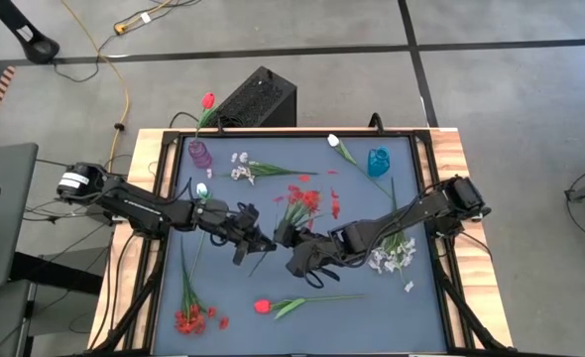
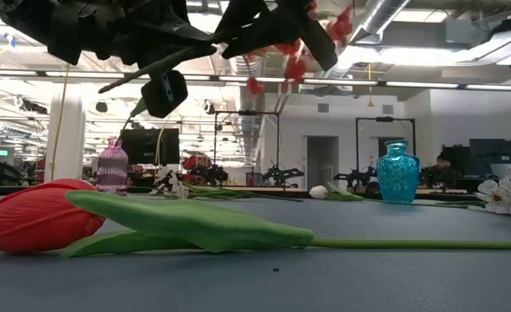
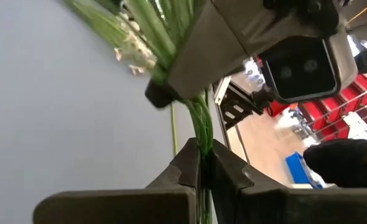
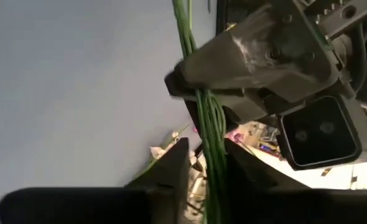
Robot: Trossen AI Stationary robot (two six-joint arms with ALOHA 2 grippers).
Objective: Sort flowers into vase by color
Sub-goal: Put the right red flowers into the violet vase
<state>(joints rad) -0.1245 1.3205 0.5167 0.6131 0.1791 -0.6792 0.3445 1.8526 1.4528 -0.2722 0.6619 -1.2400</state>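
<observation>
Both arms meet over the middle of the blue mat (image 1: 223,297), and only the left one pinches the red bunch (image 1: 300,201) by its green stalks. The left gripper (image 1: 263,241) is closed on the stalks near their low end. The right gripper (image 1: 285,234) is opening around them a bit higher up, nearer the blooms. The bunch is lifted off the mat. Its long line runs from the grippers up toward the far side of the table, with the red blooms pointing that way.

A red tulip (image 1: 264,306) lies flat near the front, its stalk pointing right. A purple vase (image 1: 200,154) stands far left and a blue vase (image 1: 378,162) far right.
</observation>
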